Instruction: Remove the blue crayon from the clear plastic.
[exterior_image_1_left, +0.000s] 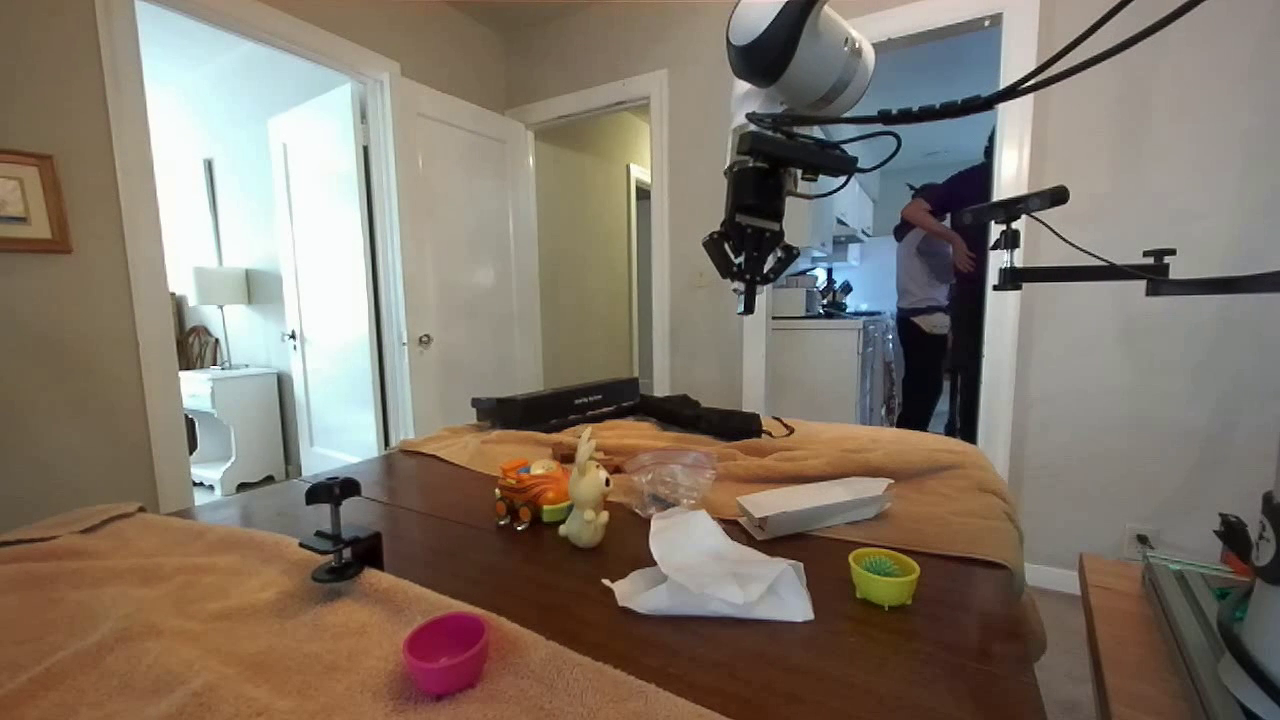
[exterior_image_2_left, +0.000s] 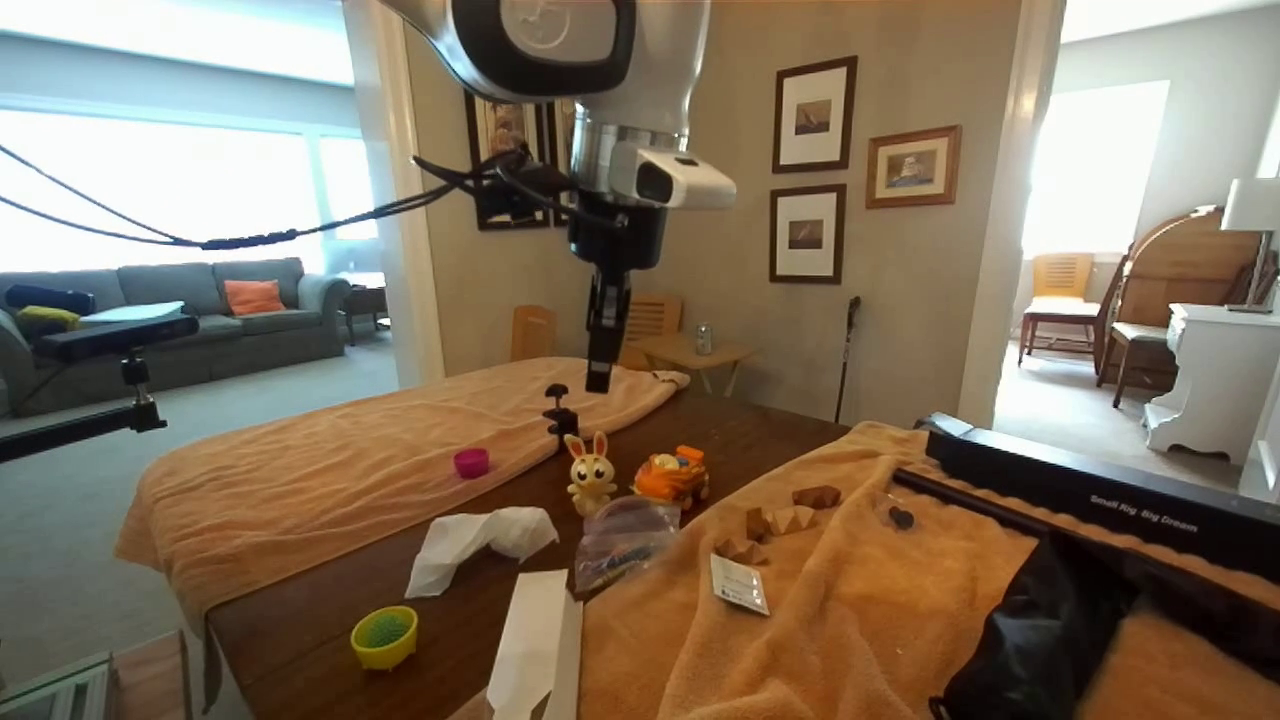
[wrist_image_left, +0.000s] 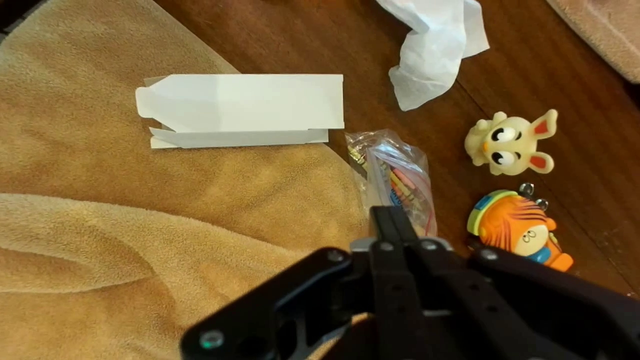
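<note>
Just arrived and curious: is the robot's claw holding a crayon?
No, the claw is shut and empty, with crayons lying in the bag.

In the wrist view the gripper (wrist_image_left: 390, 209) hides part of the bag (wrist_image_left: 382, 162), right of centre, and the bottom edge cuts it; the crayons (wrist_image_left: 403, 180) inside are too blurred to count. In both exterior views the top edge cuts the arm (exterior_image_1_left: 812, 65). In an exterior view the box (exterior_image_2_left: 532, 635) runs out at bottom centre; the packet (exterior_image_2_left: 740, 583), right of it, is too small to read.

Bright daylight, blown-out glare at the wide window (exterior_image_2_left: 200, 180)
</note>
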